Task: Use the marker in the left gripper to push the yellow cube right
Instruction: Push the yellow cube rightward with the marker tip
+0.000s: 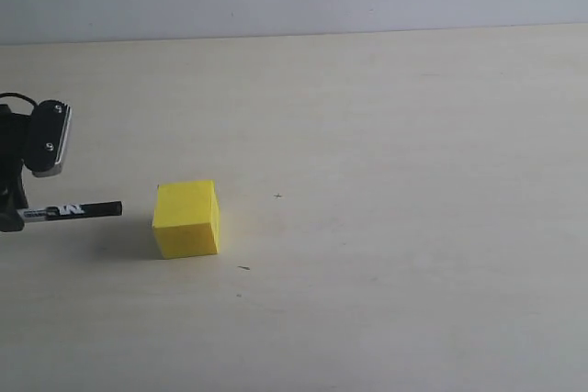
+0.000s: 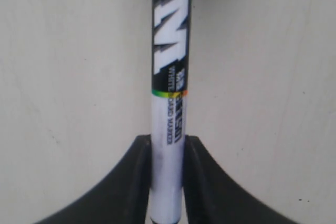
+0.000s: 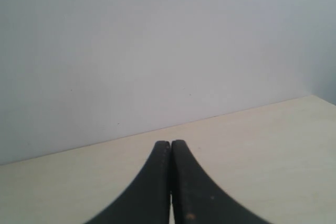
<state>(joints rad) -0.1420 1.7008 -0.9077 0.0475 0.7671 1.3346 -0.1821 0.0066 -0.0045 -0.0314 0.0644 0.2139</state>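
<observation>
Although the marker was already pinched in the left claw at the far left edge of the desk, no push was judged to have been made yet. The marker was held roughly level and low over the desk, its black end pointed right toward the yellow cube. In the left wrist view the white barrel was seen clamped between the two black fingers, with the labelled part projecting beyond them. A gap of bare desk was seen between the marker's tip and the cube's left face, so no contact was shown. The cube was set flat, left of the desk's middle, with plain desk stretching to its right. Nearly everything was judged to be outstanding: the gap to be closed, the tip brought against the left face, the cube driven right. The right claw was seen pressed together on nothing, out of the exterior view.
</observation>
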